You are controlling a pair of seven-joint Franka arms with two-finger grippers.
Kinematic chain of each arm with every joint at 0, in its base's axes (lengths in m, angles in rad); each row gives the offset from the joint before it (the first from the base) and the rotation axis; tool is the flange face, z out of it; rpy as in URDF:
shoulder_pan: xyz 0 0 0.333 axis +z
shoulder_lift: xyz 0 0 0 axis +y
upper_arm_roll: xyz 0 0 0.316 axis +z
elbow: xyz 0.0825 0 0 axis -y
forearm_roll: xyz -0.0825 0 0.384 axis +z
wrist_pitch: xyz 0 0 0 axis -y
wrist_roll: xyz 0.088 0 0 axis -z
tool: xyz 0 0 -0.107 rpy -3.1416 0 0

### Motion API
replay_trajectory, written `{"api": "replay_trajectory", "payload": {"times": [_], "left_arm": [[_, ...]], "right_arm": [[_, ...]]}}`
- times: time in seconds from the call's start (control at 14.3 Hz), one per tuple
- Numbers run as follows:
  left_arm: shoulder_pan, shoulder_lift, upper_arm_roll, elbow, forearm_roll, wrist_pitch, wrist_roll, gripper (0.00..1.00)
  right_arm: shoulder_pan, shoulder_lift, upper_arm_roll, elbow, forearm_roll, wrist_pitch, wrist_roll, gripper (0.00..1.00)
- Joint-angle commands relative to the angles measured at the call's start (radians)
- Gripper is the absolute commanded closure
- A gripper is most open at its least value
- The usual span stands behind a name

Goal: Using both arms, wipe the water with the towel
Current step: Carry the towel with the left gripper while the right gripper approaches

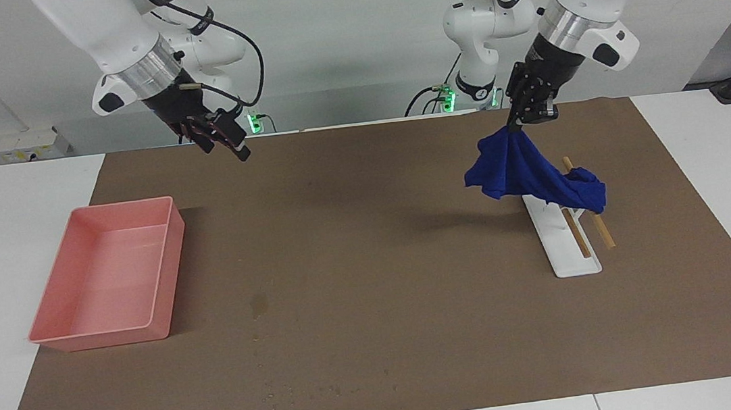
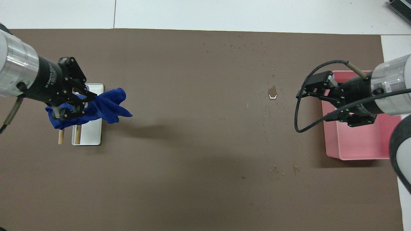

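The left gripper (image 1: pixel 532 113) pinches one corner of the soft, floppy blue towel (image 1: pixel 525 171), which looks light; the right gripper (image 1: pixel 219 135) waits open.

light: bright, even, from above | shadows: soft, on mat (image 1: pixel 382 366) | glare: water (image 2: pixel 273 93) glints | focus: sharp

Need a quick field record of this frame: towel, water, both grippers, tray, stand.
towel: blue towel lifted at one end, other end draped on the white stand
water: small dark blotch on the brown mat, beside the pink tray, unwiped
left gripper: shut on towel, over the stand
right gripper: fingers open, holds nothing, raised over the mat, waiting
stand: at the left arm's end, wooden sticks on it
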Motion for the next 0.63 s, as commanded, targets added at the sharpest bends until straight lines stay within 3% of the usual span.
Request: {"api": "replay_trajectory", "payload": {"times": [0.0, 0.56], "left_arm": [[-0.064, 0.0, 0.003, 0.02, -0.005, 0.029, -0.11, 1.0], [-0.197, 0.003, 0.0, 0.038, 0.008, 0.178, -0.383, 1.0]], "right_arm": [[0.005, 0.002, 0.001, -0.013, 0.085, 0.053, 0.108, 0.0], [-0.002, 0.068, 0.001, -0.001, 0.268, 0.078, 0.19, 0.0]]}}
